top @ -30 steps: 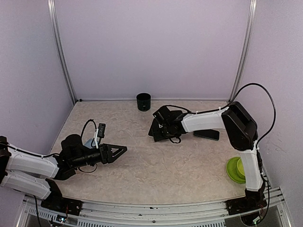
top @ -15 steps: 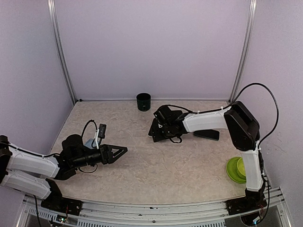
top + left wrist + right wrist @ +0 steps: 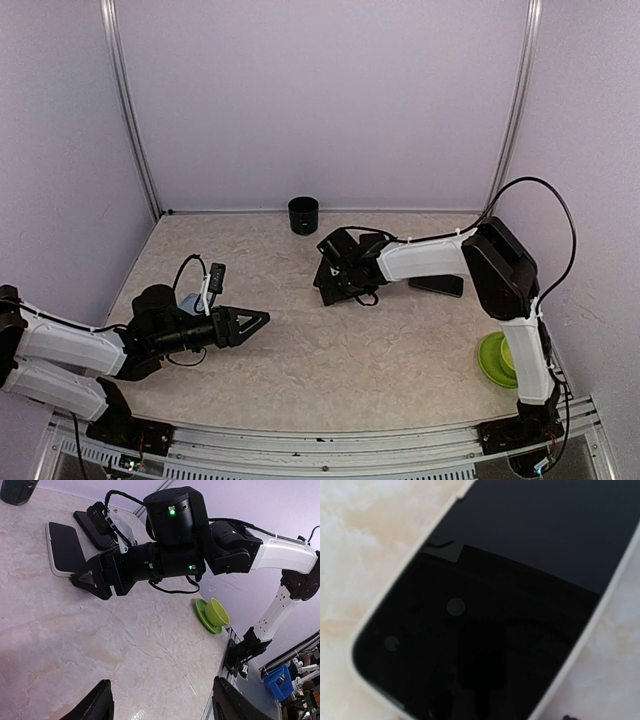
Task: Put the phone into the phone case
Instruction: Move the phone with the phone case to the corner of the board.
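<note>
Right tool (image 3: 326,292) leftward — wrist-view phone (image 3: 485,610) close-up

A dark cup (image 3: 303,215) stands upright at the back edge of the marbled beige table (image 3: 330,370), just in front of the lilac rear wall (image 3: 320,100). Well to the dark cup's right and much nearer the front edge lies a green saucer (image 3: 488,365) with a lime-green cup (image 3: 216,612) on it (a shade lighter than the saucer). Two metal posts (image 3: 130,110) rise on either side of the dark cup, at the wall corners. A blue bin (image 3: 277,682) sits off the table, farther from the dark cup than the saucer.
</note>
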`<state>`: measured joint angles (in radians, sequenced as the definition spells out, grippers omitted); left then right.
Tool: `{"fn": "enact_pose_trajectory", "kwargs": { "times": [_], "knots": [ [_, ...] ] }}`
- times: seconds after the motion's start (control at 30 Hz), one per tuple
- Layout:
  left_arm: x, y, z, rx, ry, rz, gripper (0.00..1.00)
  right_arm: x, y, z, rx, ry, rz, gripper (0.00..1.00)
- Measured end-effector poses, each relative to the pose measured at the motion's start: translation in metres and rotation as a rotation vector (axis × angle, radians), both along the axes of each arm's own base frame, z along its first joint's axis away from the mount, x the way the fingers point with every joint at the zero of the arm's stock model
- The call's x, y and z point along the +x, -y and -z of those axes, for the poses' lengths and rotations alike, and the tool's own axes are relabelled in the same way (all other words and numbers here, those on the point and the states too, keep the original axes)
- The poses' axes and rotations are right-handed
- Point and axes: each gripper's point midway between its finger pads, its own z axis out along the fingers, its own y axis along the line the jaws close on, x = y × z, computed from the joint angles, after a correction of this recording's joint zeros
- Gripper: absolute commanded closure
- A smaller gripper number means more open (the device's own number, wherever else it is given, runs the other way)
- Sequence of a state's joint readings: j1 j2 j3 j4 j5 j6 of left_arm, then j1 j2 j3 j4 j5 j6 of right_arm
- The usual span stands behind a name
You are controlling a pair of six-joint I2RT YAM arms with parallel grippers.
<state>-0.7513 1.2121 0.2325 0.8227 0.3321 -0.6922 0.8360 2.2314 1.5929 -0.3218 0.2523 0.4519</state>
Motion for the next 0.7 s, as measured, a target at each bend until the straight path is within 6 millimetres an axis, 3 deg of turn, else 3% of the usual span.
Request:
{"fn": "enact_pose_trajectory", "kwargs": {
  "times": [0.23, 0.7],
  "knots": [
    [0.000, 0.000, -0.001, -0.005, -0.003, -0.001, 0.34, 0.008, -0.002, 0.001, -0.001, 0.005, 0.027, 0.41],
    [0.000, 0.000, -0.004, -0.014, 0.006, -0.001, 0.34, 0.031, 0.008, 0.000, -0.008, 0.015, 0.059, 0.40]
  ]
}}
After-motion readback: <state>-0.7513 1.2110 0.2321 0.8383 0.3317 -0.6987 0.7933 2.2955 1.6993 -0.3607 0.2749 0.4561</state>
